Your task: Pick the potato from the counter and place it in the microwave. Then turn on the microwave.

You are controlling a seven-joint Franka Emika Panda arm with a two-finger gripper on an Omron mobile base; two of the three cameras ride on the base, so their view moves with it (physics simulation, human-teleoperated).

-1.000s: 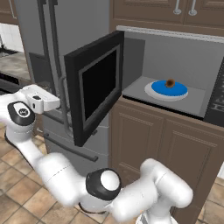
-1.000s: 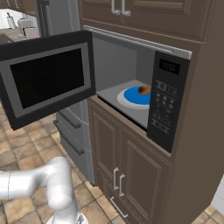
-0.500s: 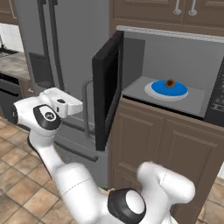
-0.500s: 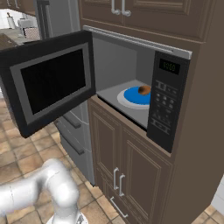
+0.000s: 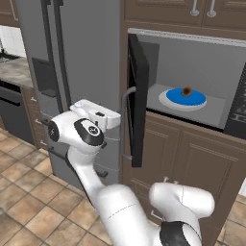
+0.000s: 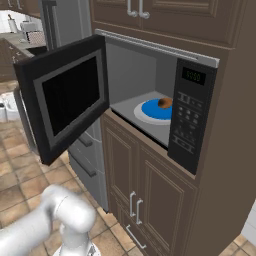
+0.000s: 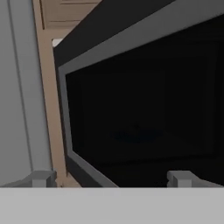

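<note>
The brown potato lies on a blue plate inside the microwave. The microwave door stands about half open. My gripper is open with nothing between its fingertips, and it faces the door's dark glass from close up. In the left base view my white hand hangs just left of the door's outer face, beside its handle. The grey-brown counter shows at the far left.
A tall grey fridge stands just left of the microwave, behind my arm. Brown cabinet doors sit below the microwave and more cabinets above it. The floor is brown tile.
My hand has moved right towards the microwave, and the door has swung from wide open to about half open. The potato and plate have stayed put.
</note>
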